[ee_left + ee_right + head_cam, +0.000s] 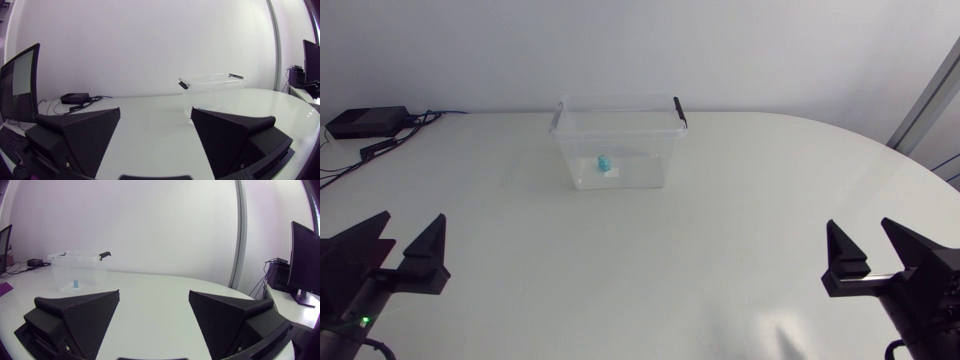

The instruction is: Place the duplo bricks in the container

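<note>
A clear plastic container (617, 141) with black handle clips stands at the far middle of the white table. A small blue duplo brick (604, 162) lies inside it, also visible through the wall as the brick (76, 283) in the right wrist view. My left gripper (402, 245) rests at the near left corner, open and empty, far from the container (212, 92). My right gripper (878, 252) sits at the near right corner, open and empty as well, with the container (80, 271) far ahead of it.
A black box with cables (368, 122) lies at the table's far left edge. A small white tag (613, 173) lies inside the container beside the brick.
</note>
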### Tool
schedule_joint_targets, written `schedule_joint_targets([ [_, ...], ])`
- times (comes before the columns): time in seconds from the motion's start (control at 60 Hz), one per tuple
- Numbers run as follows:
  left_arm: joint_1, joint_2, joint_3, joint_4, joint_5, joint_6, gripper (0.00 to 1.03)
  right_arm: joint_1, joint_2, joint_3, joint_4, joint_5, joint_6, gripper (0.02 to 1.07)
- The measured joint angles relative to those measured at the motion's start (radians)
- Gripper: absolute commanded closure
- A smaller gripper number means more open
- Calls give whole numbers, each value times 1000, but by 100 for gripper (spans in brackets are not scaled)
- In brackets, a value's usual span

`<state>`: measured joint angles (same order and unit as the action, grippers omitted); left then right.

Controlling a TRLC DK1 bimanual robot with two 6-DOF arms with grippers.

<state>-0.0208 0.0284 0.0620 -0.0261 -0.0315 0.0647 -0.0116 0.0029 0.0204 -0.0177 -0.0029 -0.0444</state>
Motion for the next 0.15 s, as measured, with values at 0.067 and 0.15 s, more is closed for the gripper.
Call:
schedule_joint_targets([
  [0.067,10,-15,-31,3,14,-20,4,4,0,0,0,0,12,7],
  [0.15,13,-19,-42,10,24,-33,4,4,0,0,0,0,17,7],
])
